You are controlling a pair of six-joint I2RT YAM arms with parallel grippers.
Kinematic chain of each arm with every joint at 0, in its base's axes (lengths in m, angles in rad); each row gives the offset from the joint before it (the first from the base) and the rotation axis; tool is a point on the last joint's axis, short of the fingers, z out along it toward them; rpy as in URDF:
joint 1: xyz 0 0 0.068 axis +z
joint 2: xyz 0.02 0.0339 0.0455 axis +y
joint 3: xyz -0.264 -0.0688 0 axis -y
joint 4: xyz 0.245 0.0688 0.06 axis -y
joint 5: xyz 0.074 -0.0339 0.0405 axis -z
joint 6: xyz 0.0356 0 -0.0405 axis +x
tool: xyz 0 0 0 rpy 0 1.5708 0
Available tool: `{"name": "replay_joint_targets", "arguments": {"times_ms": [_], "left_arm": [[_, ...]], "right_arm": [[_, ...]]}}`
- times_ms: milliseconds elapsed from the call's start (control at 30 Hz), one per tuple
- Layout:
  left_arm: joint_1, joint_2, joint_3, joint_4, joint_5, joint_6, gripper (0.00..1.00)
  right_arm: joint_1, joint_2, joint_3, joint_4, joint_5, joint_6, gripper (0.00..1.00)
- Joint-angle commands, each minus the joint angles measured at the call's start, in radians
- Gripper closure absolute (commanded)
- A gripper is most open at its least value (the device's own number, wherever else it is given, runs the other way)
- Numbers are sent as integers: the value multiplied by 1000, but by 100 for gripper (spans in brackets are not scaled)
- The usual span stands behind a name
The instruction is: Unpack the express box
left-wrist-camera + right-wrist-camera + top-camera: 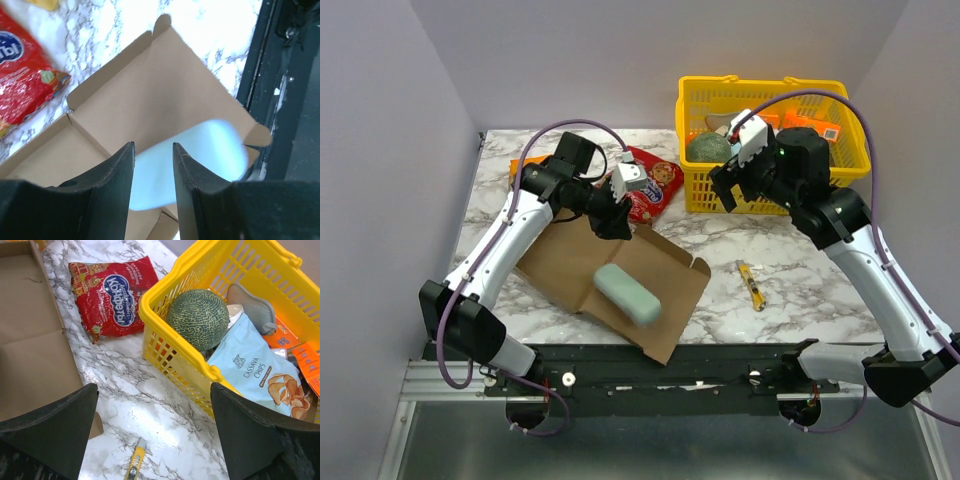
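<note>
nearest me, the express box (560, 265) lies opened out flat on the marble table (800, 300), flaps spread, just ahead of the arm bases and a little to eleven o'clock of them. a pale green oblong block (628, 293) is falling towards its near half, apart from both hands; in the left wrist view it is a blur below the fingers. at three o'clock of the box, a small yellow utility knife (752, 285) lies on the bare marble.

the left gripper (618, 225) hangs over the box's far edge, its fingers drawn to a narrow gap with nothing between them. just past it, at twelve o'clock of the box, sits a red snack bag (650, 185).

the right gripper (735, 185) hovers at the front wall of the yellow basket (760, 82), jaws spread wide and holding nothing. the basket stands at two o'clock of the box and carries a green melon (197, 320) and a blue bag of cassava chips (255, 370).
</note>
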Motion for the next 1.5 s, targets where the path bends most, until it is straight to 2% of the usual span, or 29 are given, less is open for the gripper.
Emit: {"name": "replay_joint_targets", "arguments": {"times_ms": [0,33,133,267,333,433,500,600,700,800,967,1100,1300,1467], "left_arm": [[-25,22,40,-37,62,18,49],[-27,22,24,-41,35,41,39],[-29,28,-44,-69,-31,135,27],[-39,22,-91,-197,-24,392,20],[-64,8,-99,-227,-27,445,16],[-178,-7,-104,-238,-65,523,12],[-296,-16,-108,-207,-123,560,10],[-407,-18,-133,-147,-165,583,7],[-417,45,-134,-135,-165,618,2],[-433,92,-168,-83,-168,650,1],[-524,131,-277,-26,-173,752,2],[-581,163,-325,-6,-145,766,1],[-677,207,-423,173,-221,681,2],[-690,264,-464,339,-275,589,2]], "right_arm": [[-20,-45,-29,25,53,9,0],[-21,-58,-36,25,53,7,0],[-30,-73,-55,25,47,3,0],[-32,-78,-63,17,25,-11,0],[-34,-79,-74,19,16,-11,0],[-34,-78,-89,24,-10,-8,0],[-34,-79,-92,22,-16,-5,0],[-34,-79,-94,19,-24,0,0],[-34,-88,-103,16,-29,0,0],[-34,-98,-117,11,-35,1,0],[-34,-108,-135,-1,-44,3,0],[-34,-117,-141,-6,-45,-2,0],[-33,-121,-146,-7,-65,-5,0],[-34,-116,-135,-15,-81,1,0]]}}
